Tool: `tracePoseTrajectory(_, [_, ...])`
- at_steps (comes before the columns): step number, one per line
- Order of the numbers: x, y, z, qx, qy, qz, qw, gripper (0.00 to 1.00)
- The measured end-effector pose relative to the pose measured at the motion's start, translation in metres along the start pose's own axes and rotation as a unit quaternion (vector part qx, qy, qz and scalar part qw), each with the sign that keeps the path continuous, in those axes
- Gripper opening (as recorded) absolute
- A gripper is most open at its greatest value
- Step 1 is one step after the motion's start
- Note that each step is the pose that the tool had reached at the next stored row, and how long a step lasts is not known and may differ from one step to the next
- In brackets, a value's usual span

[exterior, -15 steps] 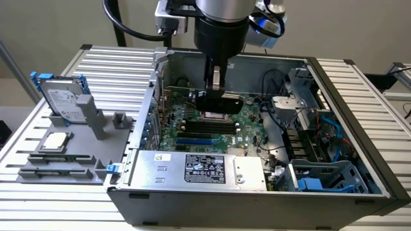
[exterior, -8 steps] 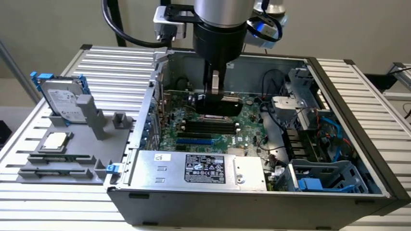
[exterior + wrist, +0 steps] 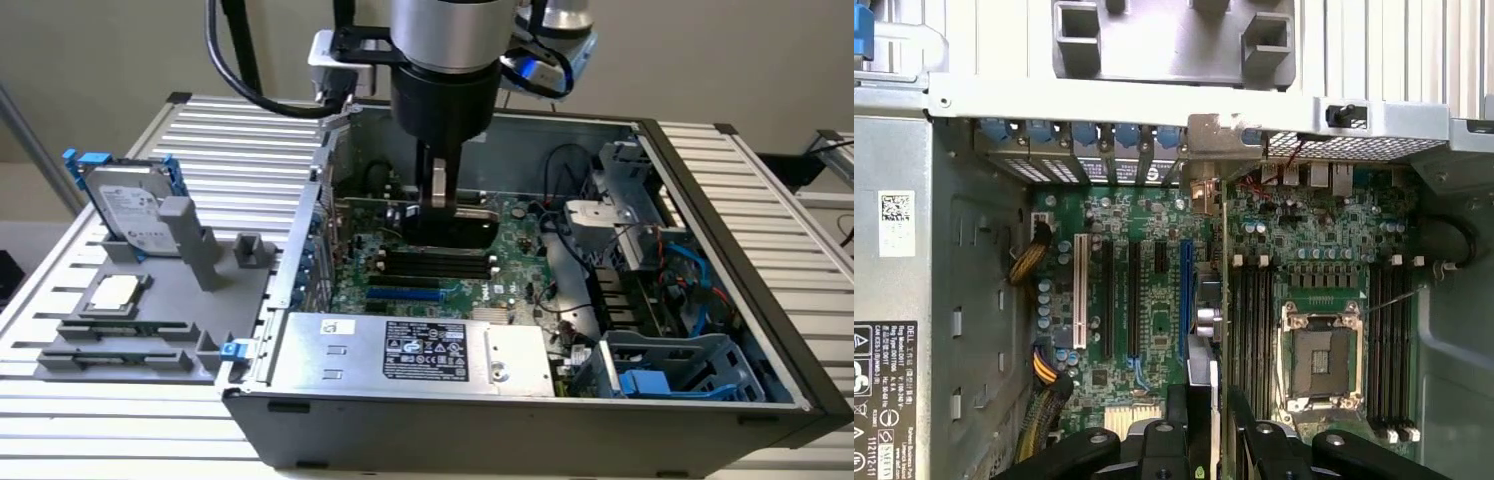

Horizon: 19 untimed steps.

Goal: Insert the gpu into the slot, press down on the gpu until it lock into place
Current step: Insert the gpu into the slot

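Two gpu [image 3: 457, 232] aspects: broad face exterior view, thin edge wrist view.

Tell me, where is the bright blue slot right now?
The slot is on the green motherboard inside the open computer case. In the wrist view it runs between the black expansion strips and the black memory strips.

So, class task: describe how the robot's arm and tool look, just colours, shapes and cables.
The arm is a thick silver cylinder ending in a black cylindrical wrist section, with a blue ring on the joint behind. Thick black cables loop beside it, past a grey bracket. The tool is narrow and black; in the wrist view its black fingers show round bolt heads.
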State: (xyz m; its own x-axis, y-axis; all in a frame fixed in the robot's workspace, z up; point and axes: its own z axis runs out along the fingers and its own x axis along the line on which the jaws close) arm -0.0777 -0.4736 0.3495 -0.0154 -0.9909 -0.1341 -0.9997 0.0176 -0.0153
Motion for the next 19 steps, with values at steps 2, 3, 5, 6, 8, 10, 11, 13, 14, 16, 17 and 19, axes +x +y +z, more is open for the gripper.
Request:
tracePoseTrajectory(2, [0.001,0.0019,0.0032,0.002,-0.0001,0.0,1.0,0.26])
tracePoseTrajectory(3, [0.001,0.0026,0.0048,0.003,-0.0001,0.0,1.0,0.26])
tracePoseTrajectory(5, [0.001,0.0036,0.0083,0.0049,-0.0001,-0.001,1.0,0.26])
tracePoseTrajectory(6, [0.002,0.0041,0.0102,0.0058,-0.0001,-0.001,1.0,0.26])
tracePoseTrajectory(8, [0.002,0.005,0.0138,0.0074,-0.0002,-0.001,1.0,0.26])
tracePoseTrajectory(10, [0.003,0.0058,0.0173,0.0086,-0.0001,-0.001,1.0,0.26])
tracePoseTrajectory(11, [0.003,0.0061,0.0191,0.0089,-0.0002,-0.001,1.0,0.26])
tracePoseTrajectory(13, [0.003,0.0066,0.0227,0.0094,-0.0002,-0.001,1.0,0.26])
tracePoseTrajectory(14, [0.004,0.0068,0.0245,0.0096,-0.0002,-0.001,1.0,0.26])
tracePoseTrajectory(16, [0.004,0.0072,0.0281,0.01,-0.0001,-0.001,0.9999,0.26])
tracePoseTrajectory(17, [0.004,0.0074,0.0299,0.0102,-0.0002,-0.001,0.9999,0.26])
tracePoseTrajectory(19, [0.005,0.0078,0.0335,0.0105,-0.0002,-0.001,0.9999,0.26])
